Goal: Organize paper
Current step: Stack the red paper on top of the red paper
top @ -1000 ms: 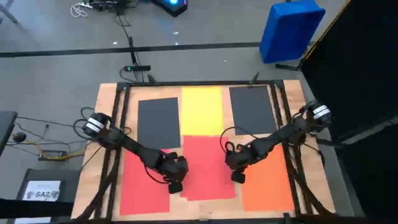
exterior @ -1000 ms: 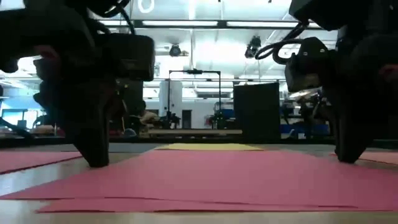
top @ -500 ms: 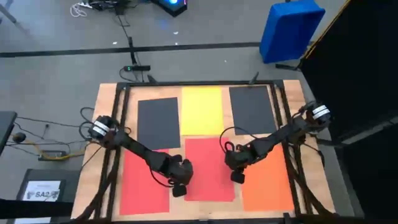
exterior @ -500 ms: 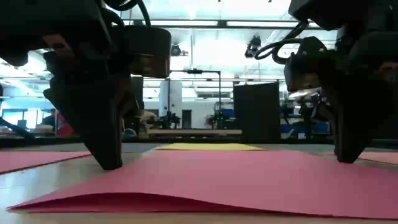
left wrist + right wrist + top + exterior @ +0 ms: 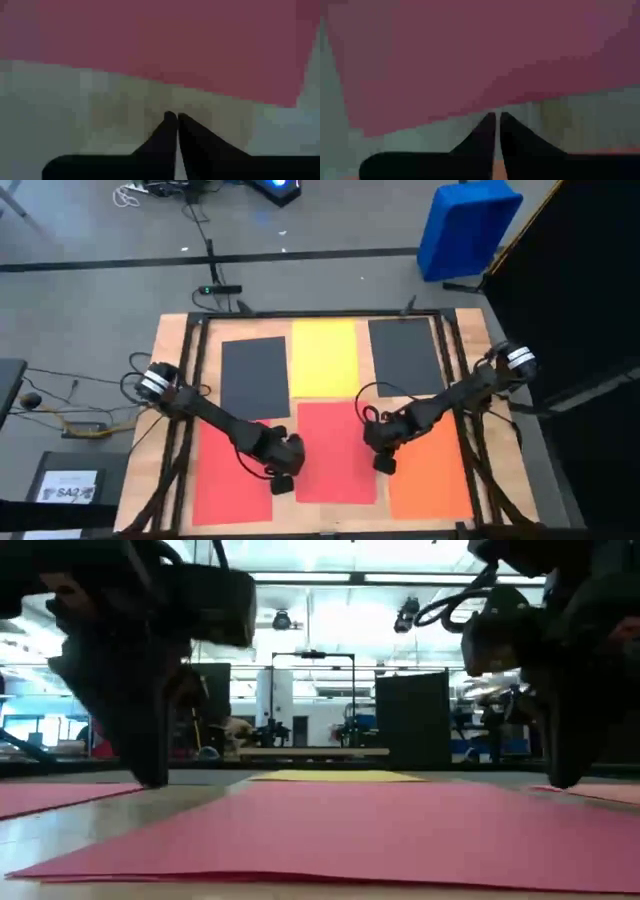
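Several paper sheets lie flat on the wooden table (image 5: 170, 360). Along the far side lie a dark grey sheet (image 5: 255, 377), a yellow one (image 5: 323, 358) and another dark grey one (image 5: 405, 356). Along the near side lie a red sheet (image 5: 228, 480), a middle red sheet (image 5: 335, 450) and an orange one (image 5: 428, 470). My left gripper (image 5: 282, 485) is shut and points steeply down over the bare strip (image 5: 125, 100) between the two red sheets. My right gripper (image 5: 384, 466), also shut, stands at the middle red sheet's right edge (image 5: 470, 117). My right gripper's shut fingertips (image 5: 490, 120) point steeply down at the middle red sheet's right edge, by the bare strip before the orange sheet. I cannot tell whether they touch the sheet or the table.
A blue bin (image 5: 466, 225) stands on the floor beyond the table's far right corner. A dark box with a white label (image 5: 65, 485) sits on the floor at the left. Black rails (image 5: 195, 380) run along the table's left and right sides. Cables lie on the floor.
My left gripper went along the middle red sheet's near left part toward the near edge, then rose off it and shifted left over the bare strip. The sheet has turned square with its neighbours. Its near edge bulged up and has settled almost flat.
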